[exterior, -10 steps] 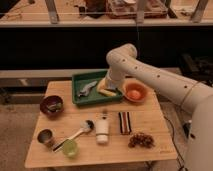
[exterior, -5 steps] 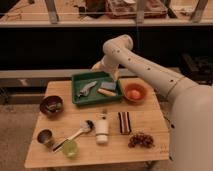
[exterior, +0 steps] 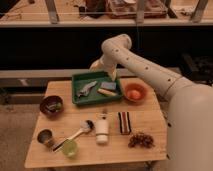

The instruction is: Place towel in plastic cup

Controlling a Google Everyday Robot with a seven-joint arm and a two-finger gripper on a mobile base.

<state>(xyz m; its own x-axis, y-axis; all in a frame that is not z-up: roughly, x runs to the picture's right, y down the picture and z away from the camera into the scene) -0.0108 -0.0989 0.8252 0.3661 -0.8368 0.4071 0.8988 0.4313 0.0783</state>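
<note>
The towel (exterior: 86, 89), a crumpled grey-blue rag, lies in the left half of the green tray (exterior: 79, 99) at the back of the wooden table. The plastic cup (exterior: 70, 148), a small translucent light-green tumbler, stands near the table's front left corner. My gripper (exterior: 113, 76) hangs open over the tray's back right part, well above the flat blue block (exterior: 109, 85), to the right of the towel and holding nothing. The white arm arches in from the right.
An orange bowl (exterior: 135, 93) sits right of the tray and a dark bowl (exterior: 51, 105) at the table's left. Near the front are a metal cup (exterior: 45, 136), a brush (exterior: 80, 132), a white tube (exterior: 102, 129), a striped bar (exterior: 124, 122) and a dark cluster (exterior: 141, 140).
The arm has moved toward the back, still over the tray's right part. The towel and the cup have not moved.
</note>
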